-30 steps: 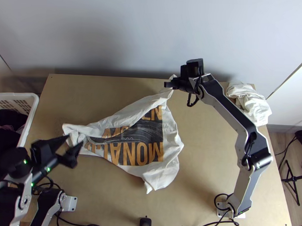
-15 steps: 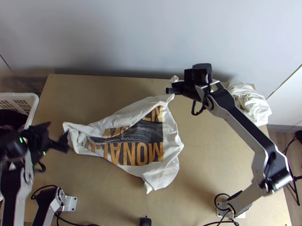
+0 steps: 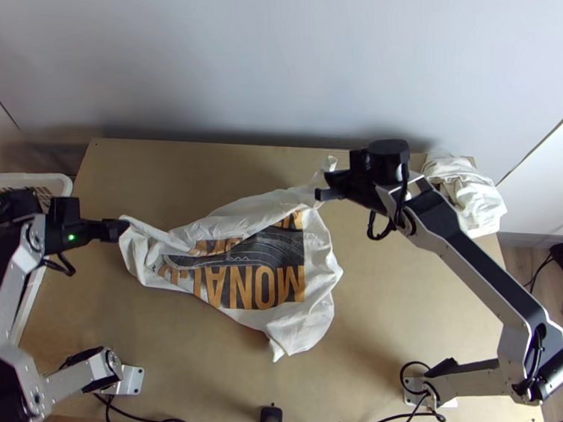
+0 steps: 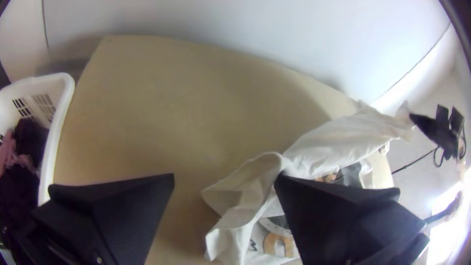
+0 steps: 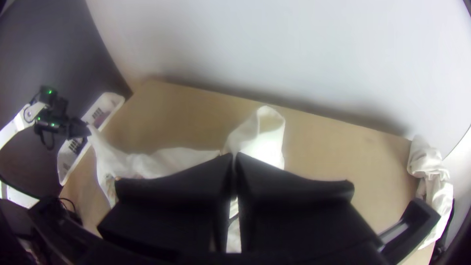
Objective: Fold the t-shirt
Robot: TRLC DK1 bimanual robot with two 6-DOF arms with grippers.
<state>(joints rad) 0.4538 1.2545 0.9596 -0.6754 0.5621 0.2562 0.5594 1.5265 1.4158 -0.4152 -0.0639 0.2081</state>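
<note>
T-shirt: lies spread but rucked on the worktop, print up, narrowing towards the basket; its wall-side edge is rolled over part of the print.
Right gripper: at the wall-side corner well away from the basket; jaws clenched on T-shirt cloth, a flap standing beyond them.
Left gripper: near the basket, at the T-shirt's narrow end; jaws parted in my left wrist view, cloth close to one of them.
Narrow end: step in hand, I judge, is securing this corner and straightening the wall-side edge. I should centre the cloth before closing; a shallow pinch may slip.
Rolled edge: draw slowly towards the basket against the right grip, keeping both ends level, then flatten before folding.
</note>
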